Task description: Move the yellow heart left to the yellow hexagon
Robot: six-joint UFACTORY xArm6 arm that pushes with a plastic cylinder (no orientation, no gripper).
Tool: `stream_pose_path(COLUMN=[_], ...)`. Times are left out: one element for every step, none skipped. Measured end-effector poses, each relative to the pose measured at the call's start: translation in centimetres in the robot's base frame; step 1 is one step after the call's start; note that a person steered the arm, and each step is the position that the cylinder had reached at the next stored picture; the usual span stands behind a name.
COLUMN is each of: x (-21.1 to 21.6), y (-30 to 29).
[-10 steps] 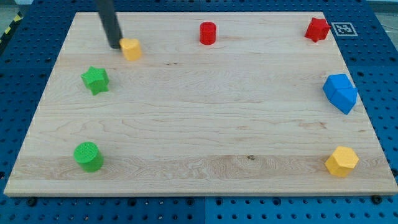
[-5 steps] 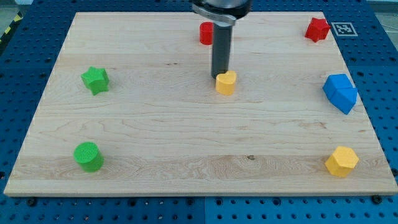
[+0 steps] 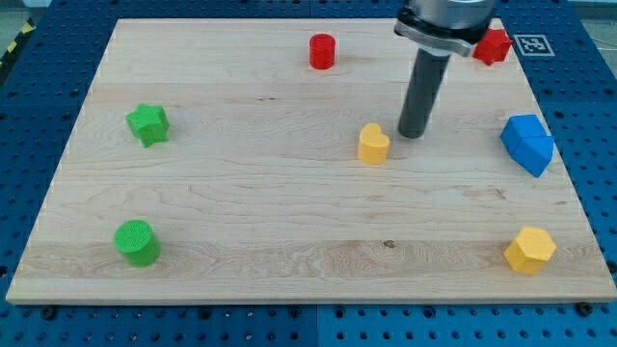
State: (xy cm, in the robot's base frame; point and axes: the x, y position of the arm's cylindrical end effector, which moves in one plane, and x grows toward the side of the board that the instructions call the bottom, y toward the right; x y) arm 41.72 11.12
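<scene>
The yellow heart (image 3: pixel 373 144) lies near the middle of the wooden board (image 3: pixel 289 231). The yellow hexagon (image 3: pixel 529 250) sits near the board's bottom right corner, far from the heart. My tip (image 3: pixel 412 133) rests on the board just to the upper right of the heart, a small gap apart from it. The dark rod rises from the tip toward the view's top.
A red cylinder (image 3: pixel 322 51) is at the top middle and a red star (image 3: pixel 493 45) at the top right, partly behind the arm. A blue block (image 3: pixel 527 144) is at the right edge. A green star (image 3: pixel 147 124) and green cylinder (image 3: pixel 137 242) are at the left.
The yellow heart has been pushed from the upper left to the board's middle, moving right and down. My tip has swung from the upper left of the heart to its upper right.
</scene>
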Motion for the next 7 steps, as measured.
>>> stream_pose_path(x=[0.8,5.5,11.4,8.7,4.0,0.7,-1.2], y=[-2.0,-1.2,0.9,1.6,1.1,-1.4,-4.5])
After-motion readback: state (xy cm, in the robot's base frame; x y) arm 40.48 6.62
